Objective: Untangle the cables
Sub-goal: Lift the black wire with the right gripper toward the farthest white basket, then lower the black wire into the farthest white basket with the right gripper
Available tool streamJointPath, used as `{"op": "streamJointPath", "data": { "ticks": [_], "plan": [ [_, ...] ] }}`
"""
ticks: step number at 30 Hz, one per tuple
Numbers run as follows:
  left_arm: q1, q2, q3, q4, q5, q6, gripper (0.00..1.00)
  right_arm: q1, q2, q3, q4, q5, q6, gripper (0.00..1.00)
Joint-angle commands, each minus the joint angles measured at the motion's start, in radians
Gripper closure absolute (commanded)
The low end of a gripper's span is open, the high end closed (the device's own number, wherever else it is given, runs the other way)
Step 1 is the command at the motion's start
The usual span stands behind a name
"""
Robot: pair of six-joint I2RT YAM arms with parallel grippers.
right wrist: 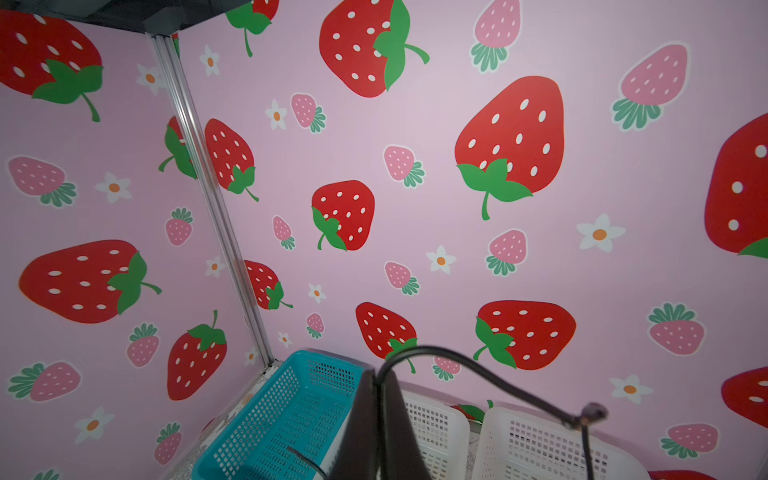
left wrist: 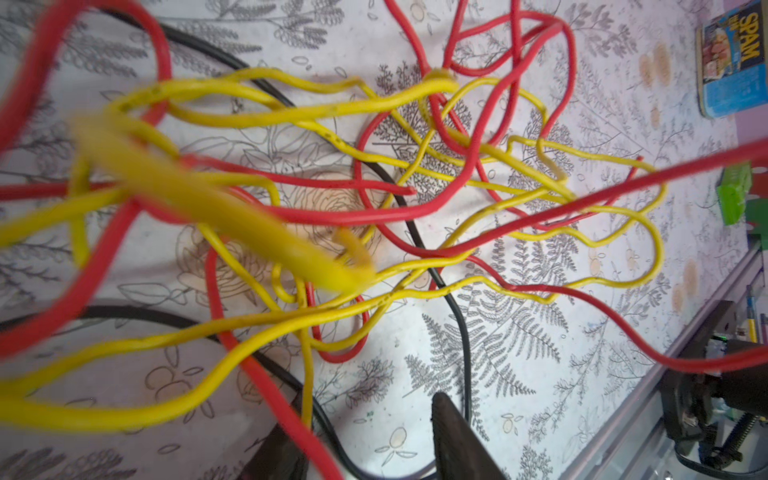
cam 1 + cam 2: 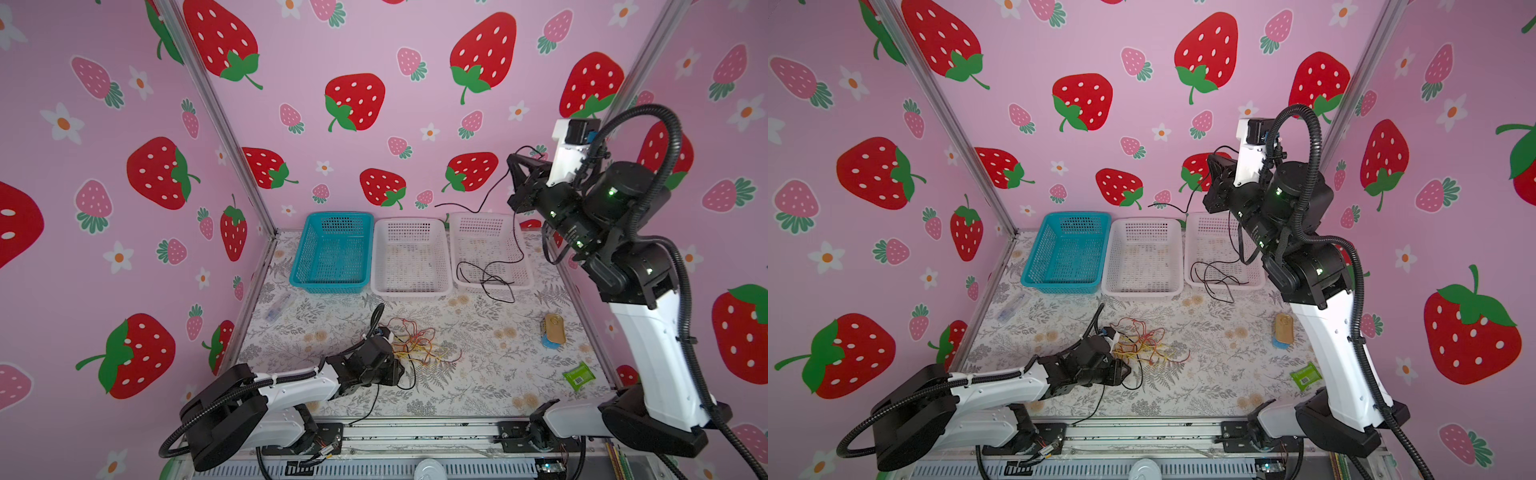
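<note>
Right wrist view shows the right gripper (image 1: 374, 399) pressed shut on a black cable (image 1: 436, 350), which arcs out from the tips and drops away toward the baskets. In both top views that arm is raised high near the back wall, above the white basket (image 3: 473, 227) at the right end of the row. The black cable hangs from it, with its lower loops lying in that basket and spilling over the front rim onto the table (image 3: 478, 374). The height seems chosen to let the slack hang free of the other wires, so that this strand can be fed down into the basket by itself.

The rest of the cables, a knot of red and yellow wires (image 3: 419, 343), lie on the table in front of the baskets, well apart from the hanging black one. The left gripper (image 2: 370, 415) sits low at the near-left edge of that knot. In the left wrist view its fingers (image 2: 457, 436) stand partly apart. A red strand and a black strand run through the gap, which is wider than either, so nothing looks clamped. That low position probably readies the left arm to steady the knot or pick out the next strand.
</note>
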Motion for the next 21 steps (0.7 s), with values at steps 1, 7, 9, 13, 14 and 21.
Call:
{"op": "streamJointPath", "data": {
  "ticks": [1,7,9,13,14,21],
  "plan": [
    [0.004,-0.016,0.037,-0.001,0.011,0.003,1.0,-0.05,0.081,0.058,-0.01,0.013,-0.014,1.0],
    [0.004,-0.053,0.024,0.001,0.01,0.003,1.0,-0.135,0.2,0.106,0.085,-0.028,0.076,1.0],
    [0.004,-0.063,0.021,0.001,0.01,0.004,1.0,-0.148,0.239,0.138,0.095,-0.016,0.079,1.0],
    [0.003,-0.071,0.02,0.001,0.005,0.009,1.0,-0.21,0.29,0.147,0.125,-0.041,0.142,1.0],
    [0.004,-0.071,0.021,0.001,0.004,0.011,1.0,-0.224,0.298,0.135,0.14,-0.047,0.155,1.0],
    [0.004,-0.057,0.041,0.0,0.006,0.028,1.0,-0.301,0.334,0.032,0.193,-0.082,0.199,1.0]
  ]
}}
